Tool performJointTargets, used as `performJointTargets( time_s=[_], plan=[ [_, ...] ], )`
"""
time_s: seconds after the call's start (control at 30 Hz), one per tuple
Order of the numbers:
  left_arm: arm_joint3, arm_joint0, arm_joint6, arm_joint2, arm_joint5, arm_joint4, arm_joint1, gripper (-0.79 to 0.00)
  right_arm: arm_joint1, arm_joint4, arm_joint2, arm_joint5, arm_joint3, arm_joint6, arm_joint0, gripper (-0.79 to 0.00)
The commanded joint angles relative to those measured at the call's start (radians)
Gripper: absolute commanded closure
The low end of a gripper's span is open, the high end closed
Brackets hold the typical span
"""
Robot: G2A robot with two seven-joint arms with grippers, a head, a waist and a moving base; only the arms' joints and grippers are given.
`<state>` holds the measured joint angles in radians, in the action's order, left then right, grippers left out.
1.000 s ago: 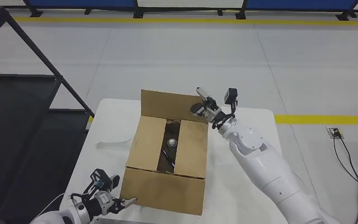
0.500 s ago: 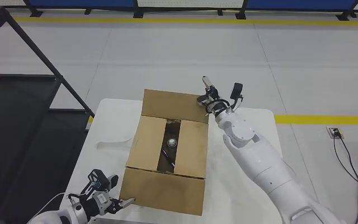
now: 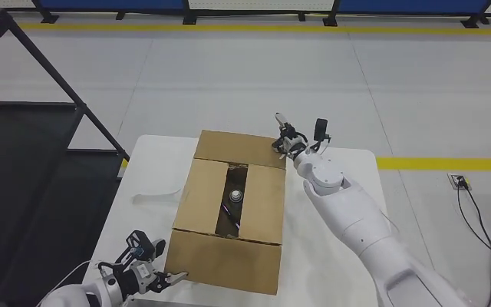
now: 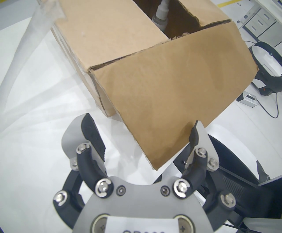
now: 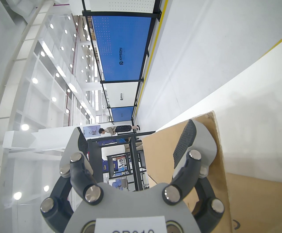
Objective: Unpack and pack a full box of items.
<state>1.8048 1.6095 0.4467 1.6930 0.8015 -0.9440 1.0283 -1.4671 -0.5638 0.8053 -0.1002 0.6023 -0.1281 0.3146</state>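
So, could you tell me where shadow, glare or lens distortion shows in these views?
Top view: even light, but the box is dark inside. Left wrist view: same dark gap, only a bottle top lit. Right wrist view: ceiling lamps glare as white spots, and straight lines bow near the edges.

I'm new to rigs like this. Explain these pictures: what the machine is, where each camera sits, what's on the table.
This is a two-armed robot at a white table. The top view looks down from above its arms; the other two come from a camera on each wrist, showing that arm's gripper. On the table stands a brown cardboard box, its flaps partly open, a grey bottle top showing through the gap, with a clear plastic sheet beside it. The left gripper is open around the near flap's edge; the right gripper is open at the far flap's corner. Neither grips anything.
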Motion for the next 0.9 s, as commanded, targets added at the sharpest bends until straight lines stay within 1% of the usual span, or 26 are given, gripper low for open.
performJointTargets(
  time_s=[0.0, 0.33, 0.7, 0.77, 0.87],
  plan=[
    [-0.007, -0.006, 0.003, -0.009, -0.002, -0.004, -0.001, -0.785, -0.006, 0.001, 0.001, 0.01, -0.022, -0.014, -0.004, -0.785],
    [-0.054, -0.038, 0.002, -0.047, -0.025, -0.028, -0.005, -0.785, -0.034, 0.023, 0.004, 0.02, -0.099, -0.087, -0.015, -0.785],
    [-0.104, -0.069, -0.005, -0.073, -0.05, -0.028, -0.01, -0.785, -0.06, 0.049, 0.016, 0.038, -0.167, -0.098, -0.029, -0.785],
    [-0.105, -0.071, -0.005, -0.068, -0.044, -0.014, -0.012, -0.785, -0.063, 0.051, 0.023, 0.024, -0.173, -0.091, -0.03, -0.785],
    [-0.09, -0.061, -0.012, -0.039, -0.019, 0.024, -0.017, -0.785, -0.064, 0.057, 0.036, -0.029, -0.167, -0.068, -0.026, -0.785]
  ],
)
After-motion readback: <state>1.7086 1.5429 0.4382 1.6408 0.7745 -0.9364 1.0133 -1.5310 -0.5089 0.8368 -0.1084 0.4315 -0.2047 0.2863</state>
